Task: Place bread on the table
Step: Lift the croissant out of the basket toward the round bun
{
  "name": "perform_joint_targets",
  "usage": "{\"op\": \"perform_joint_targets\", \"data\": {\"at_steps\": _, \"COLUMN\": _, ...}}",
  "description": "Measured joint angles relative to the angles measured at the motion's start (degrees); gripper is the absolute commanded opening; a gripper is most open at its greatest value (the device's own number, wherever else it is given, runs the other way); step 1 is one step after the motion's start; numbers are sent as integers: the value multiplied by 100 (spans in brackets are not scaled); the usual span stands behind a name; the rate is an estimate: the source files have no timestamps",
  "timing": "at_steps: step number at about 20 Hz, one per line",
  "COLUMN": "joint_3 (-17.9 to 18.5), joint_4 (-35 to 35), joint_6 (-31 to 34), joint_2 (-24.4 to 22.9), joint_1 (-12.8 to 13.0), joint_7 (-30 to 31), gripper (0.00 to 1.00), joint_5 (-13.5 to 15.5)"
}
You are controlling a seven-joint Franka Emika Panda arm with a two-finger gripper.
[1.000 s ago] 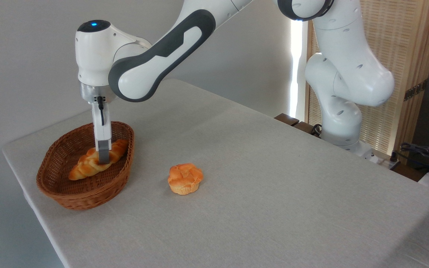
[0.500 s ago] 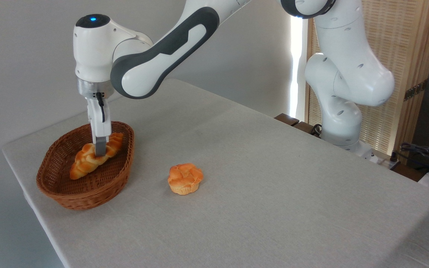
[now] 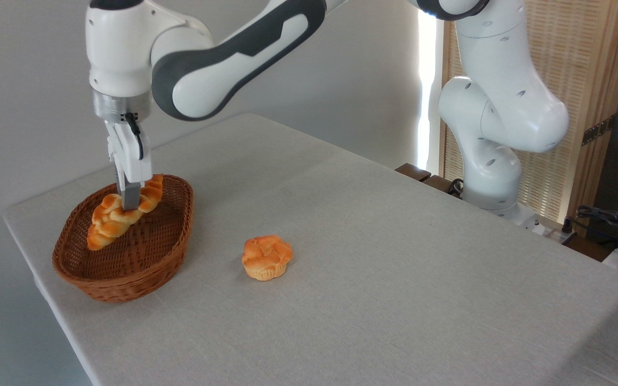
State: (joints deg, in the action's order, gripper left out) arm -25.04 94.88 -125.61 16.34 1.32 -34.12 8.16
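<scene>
Bread (image 3: 109,219) is clamped near its middle by the claw (image 3: 130,202) and held tilted above the wicker basket (image 3: 126,268), which is set on the desk (image 3: 395,268); a round bun (image 3: 266,257) is placed nearby.

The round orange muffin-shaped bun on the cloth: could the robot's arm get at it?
Probably yes: the round orange muffin-shaped bun sits alone on open cloth, but the gripper is occupied holding the braided golden loaf.

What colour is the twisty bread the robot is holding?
Golden-orange and shiny, with paler creases between the twists. The bread shows best in the fixed camera view, above the basket.
</scene>
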Motion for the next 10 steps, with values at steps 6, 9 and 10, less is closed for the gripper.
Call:
{"op": "perform_joint_targets", "data": {"at_steps": 6, "joint_3": 386, "joint_4": 350, "joint_6": 1463, "joint_2": -968, "joint_1": -11, "joint_7": -890, "gripper": 15, "joint_5": 2}}
{"op": "perform_joint_targets", "data": {"at_steps": 9, "joint_3": 576, "joint_4": 1498, "joint_6": 1590, "joint_2": -1939, "joint_1": -13, "joint_7": -1819, "gripper": 19, "joint_5": 5}}
{"op": "perform_joint_targets", "data": {"at_steps": 10, "joint_3": 594, "joint_4": 1831, "joint_6": 1595, "joint_2": -2185, "joint_1": -12, "joint_7": -2028, "gripper": 20, "joint_5": 6}}
